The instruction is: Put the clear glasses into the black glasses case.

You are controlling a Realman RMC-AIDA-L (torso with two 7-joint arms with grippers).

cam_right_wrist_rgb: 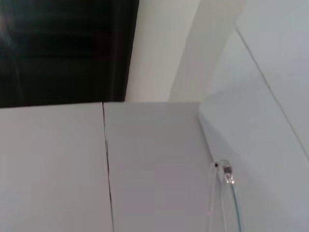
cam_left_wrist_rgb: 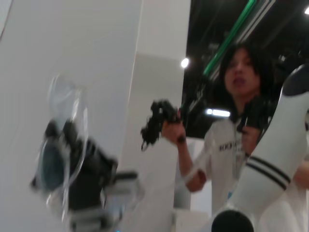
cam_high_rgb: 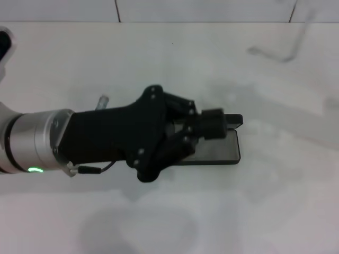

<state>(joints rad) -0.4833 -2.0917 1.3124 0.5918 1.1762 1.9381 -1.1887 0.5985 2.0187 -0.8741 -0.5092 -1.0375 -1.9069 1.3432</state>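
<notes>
Left gripper (cam_high_rgb: 233, 120) over black glasses case (cam_high_rgb: 220, 151), white table (cam_high_rgb: 159, 58)

left claw (cam_high_rgb: 220, 126) over black glasses case (cam_high_rgb: 222, 153) | blocks it from above | table (cam_high_rgb: 159, 58) around bare

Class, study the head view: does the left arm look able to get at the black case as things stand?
Probably yes. The left claw hangs right over the black case, covering much of it, and nothing shows between them.
</notes>
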